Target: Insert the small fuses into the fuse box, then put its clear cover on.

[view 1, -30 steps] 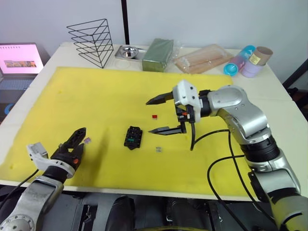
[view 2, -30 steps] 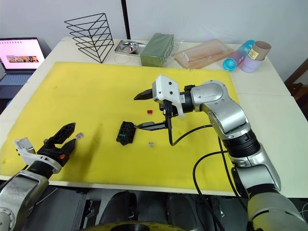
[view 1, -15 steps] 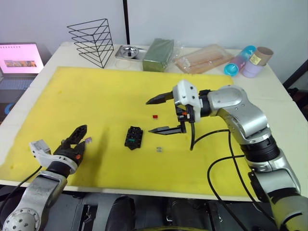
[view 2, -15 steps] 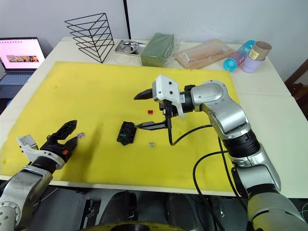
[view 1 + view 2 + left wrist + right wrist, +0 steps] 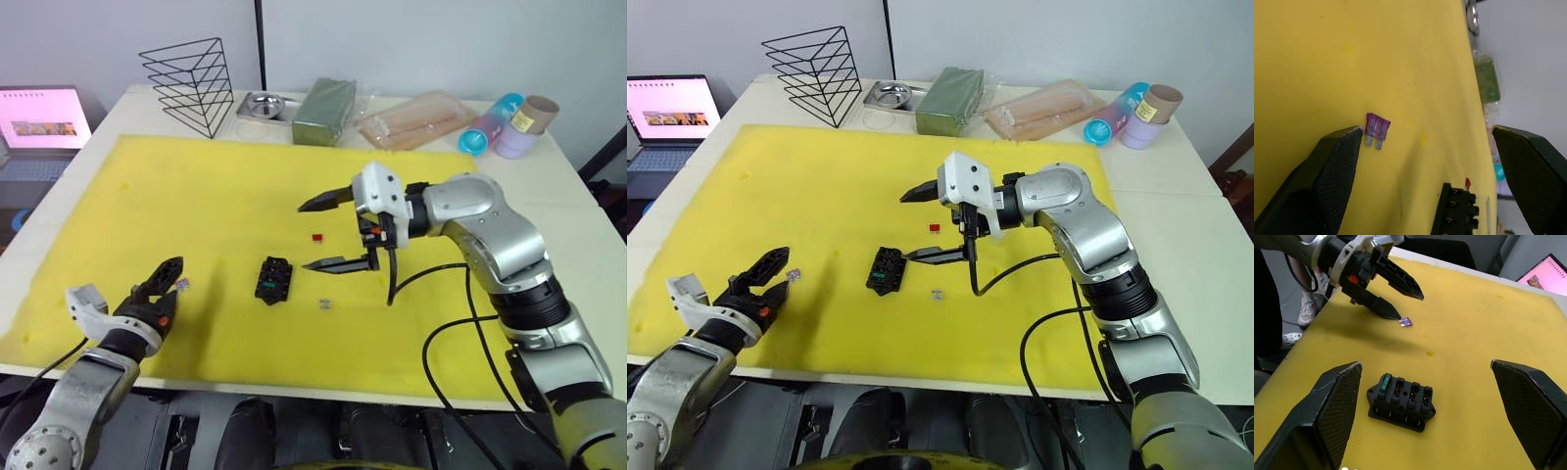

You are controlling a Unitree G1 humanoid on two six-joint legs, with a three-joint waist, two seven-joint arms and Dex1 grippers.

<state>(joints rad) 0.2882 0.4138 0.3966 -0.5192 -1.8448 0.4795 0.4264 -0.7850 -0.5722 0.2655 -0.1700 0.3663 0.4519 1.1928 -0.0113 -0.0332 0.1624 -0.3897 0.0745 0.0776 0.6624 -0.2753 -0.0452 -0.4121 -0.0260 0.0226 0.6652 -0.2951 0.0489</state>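
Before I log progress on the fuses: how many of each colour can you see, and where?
Purple fuse: 1, loose on the mat
Red fuse: 1, loose on the mat
Pale grey fuse: 1, loose on the mat
Green fuse: 1, seated in the fuse box
Total: 4

1. The black fuse box (image 5: 271, 279) is lying flat near the middle of the yellow mat (image 5: 196, 196), a green fuse (image 5: 1384, 383) sitting in one end slot.
2. The purple fuse (image 5: 1376, 129) is lying flat near the mat's front left corner.
3. The red fuse (image 5: 315, 236) is resting just behind the box.
4. The pale grey fuse (image 5: 322, 305) is lying just right of the box, toward the front edge.
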